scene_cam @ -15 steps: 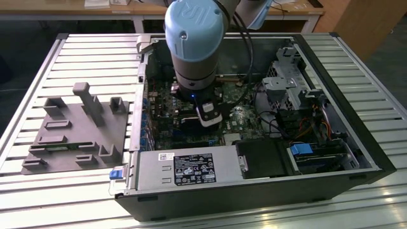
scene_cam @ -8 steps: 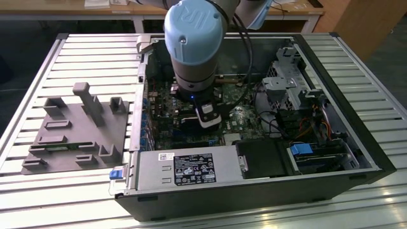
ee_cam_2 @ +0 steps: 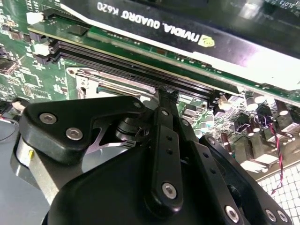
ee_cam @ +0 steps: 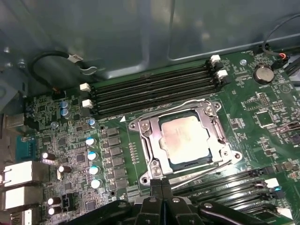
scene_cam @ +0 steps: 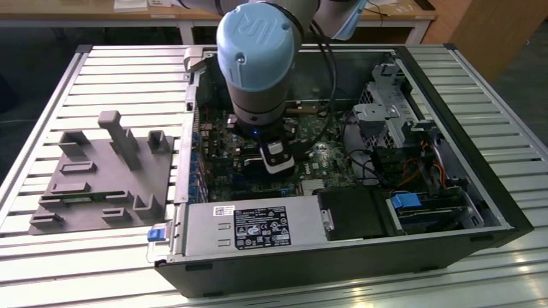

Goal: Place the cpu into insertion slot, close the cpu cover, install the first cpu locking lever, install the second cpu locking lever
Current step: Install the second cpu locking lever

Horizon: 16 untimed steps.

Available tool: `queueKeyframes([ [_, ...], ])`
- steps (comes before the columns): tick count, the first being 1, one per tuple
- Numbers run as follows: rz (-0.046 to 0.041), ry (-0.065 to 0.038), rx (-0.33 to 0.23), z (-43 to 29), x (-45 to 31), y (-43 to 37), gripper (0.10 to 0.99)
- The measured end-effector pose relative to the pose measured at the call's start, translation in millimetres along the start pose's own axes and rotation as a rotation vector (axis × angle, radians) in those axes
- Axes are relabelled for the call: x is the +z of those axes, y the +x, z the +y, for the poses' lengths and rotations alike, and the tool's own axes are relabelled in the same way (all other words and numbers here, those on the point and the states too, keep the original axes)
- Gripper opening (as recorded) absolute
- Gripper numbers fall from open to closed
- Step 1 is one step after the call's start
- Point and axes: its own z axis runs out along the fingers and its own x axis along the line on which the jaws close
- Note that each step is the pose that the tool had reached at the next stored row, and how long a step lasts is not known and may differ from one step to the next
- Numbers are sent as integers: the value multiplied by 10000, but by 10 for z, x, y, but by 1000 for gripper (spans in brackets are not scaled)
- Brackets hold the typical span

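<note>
CPU lies flat in the insertion slot, its dull silver top showing through the square opening of the CPU cover, which is down over it. The socket sits on the green motherboard, between two banks of long black memory slots. A thin wire locking lever lies low along the cover's side nearest those slots, and a second locking lever runs along the opposite side, with one end close to the gripper; I cannot tell whether either is hooked home. In the first wrist view the gripper is at a corner of the cover, its two black fingers drawn together with barely a line between them. I cannot tell whether they pinch the end of the second lever or only meet beside it. In the second wrist view the gripper reaches down to the silver socket frame, just beside a memory slot, and a graphics card stands across the board beyond. In the exterior view the arm stands nearly upright, reaching down into the open computer case, which lies on its side on a slatted metal table. The grey power supply lies along the case's near edge. A grey fixture tray rests on the table at the exterior view's left, just beside the case.
</note>
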Motion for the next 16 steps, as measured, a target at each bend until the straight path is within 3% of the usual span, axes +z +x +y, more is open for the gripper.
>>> queueKeyframes([
  [16,4,-16,1,24,80,65,102],
])
